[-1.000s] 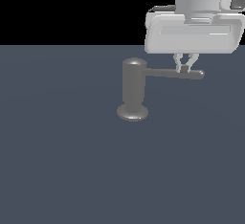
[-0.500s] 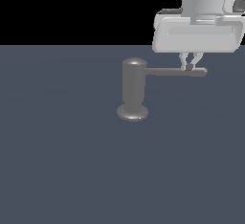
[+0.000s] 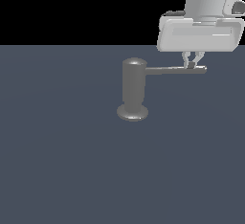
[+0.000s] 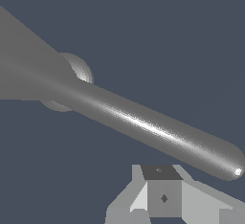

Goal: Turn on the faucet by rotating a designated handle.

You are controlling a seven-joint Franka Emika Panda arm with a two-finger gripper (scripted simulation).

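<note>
Worktop (image 3: 62, 161): flat slate-blue plane filling the lower part of the exterior view; black void above its far edge. No texture or markings.

Arm (image 3: 206, 0): pale grey, enters from the top at the exterior view's right. Upper links cut off by the frame edge; only the wrist section and the wide boxy palm housing show.

Faucet (image 3: 133, 86): upright grey cylinder, rounded top, flared round base on the worktop, a little to the right of centre in the exterior view. In the wrist view it shows as a wide grey wedge at the left, with the curved rim of the base beyond it.

Handle (image 3: 174, 69): thin straight rod leaving the cylinder near its top, running level toward the exterior view's right. In the wrist view it crosses the frame as a thick glossy bar (image 4: 153, 129), rounded tip in sight, root meeting the cylinder at the left.

Hand (image 3: 192, 61): two short fingers hang under the housing, close together, at the rod near its outer end. Whether they pinch the rod or merely touch it I cannot tell; the fingers look nearly closed. The wrist view shows both blocky fingertips, close together just beside the rod.
</note>
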